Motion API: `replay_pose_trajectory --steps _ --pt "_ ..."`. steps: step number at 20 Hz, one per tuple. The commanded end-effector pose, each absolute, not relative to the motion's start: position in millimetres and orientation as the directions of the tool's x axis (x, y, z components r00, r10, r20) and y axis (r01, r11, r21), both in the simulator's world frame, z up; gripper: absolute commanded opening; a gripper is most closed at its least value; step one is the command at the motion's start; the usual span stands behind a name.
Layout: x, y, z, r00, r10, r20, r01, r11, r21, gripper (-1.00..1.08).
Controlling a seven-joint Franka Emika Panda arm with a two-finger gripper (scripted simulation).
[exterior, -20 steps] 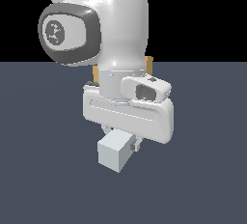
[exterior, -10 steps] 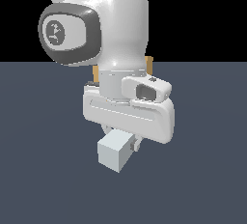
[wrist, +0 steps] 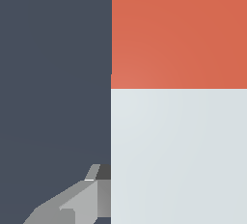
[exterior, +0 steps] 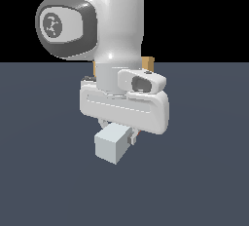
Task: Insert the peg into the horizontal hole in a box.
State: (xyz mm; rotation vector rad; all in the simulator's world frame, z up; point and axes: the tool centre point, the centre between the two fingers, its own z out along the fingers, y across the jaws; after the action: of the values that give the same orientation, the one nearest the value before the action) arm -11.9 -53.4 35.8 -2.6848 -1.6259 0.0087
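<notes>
**Me:** Starting at the exterior view's left, there's bare dark floor point(exterior: 39, 171) and nothing else. In the middle the arm's white hand fills most of the frame, with the gripper point(exterior: 119, 131) low under it. The peg point(exterior: 112, 144) sits right there, its pale end facing the camera and a sliver of red-orange showing beside it.

**Spotter:** Is it held?

**Me:** I read it as held. In the wrist view one grey finger point(wrist: 79, 201) lies flat against the peg's pale side point(wrist: 178, 155), and the pale-to-red boundary runs just ahead of it. The other finger is hidden behind the bar, so I'm judging the pinch as wide and closed on the peg, not seeing both pads.

**Spotter:** How will it behave?

**Me:** Stiff, I'd guess: square section, flat faces, so the pads get a good seat and it shouldn't roll. A long bar taken toward one end could droop or twist if the grip is light. Holding the pale part, as it seems to be, leaves the rest free.

**Spotter:** And the box?

**Me:** Further to the right, only a tan corner point(exterior: 148, 63) peeks out behind the arm. The hole I can't see at all.
</notes>
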Motion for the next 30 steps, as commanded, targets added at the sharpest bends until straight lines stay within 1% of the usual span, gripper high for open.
replay_pose_trajectory --steps 1,9,15,30 --pt "-14 -46 48 0.445 0.896 -0.001 0.896 -0.445 0.0 -1.0" --pt "-38 -14 88 0.362 0.932 -0.001 0.932 -0.362 0.001 -1.0" --pt "-50 1 109 0.32 0.947 -0.001 0.947 -0.32 0.001 -1.0" --pt "-52 5 117 0.308 0.951 0.001 0.951 -0.308 0.002 -1.0"
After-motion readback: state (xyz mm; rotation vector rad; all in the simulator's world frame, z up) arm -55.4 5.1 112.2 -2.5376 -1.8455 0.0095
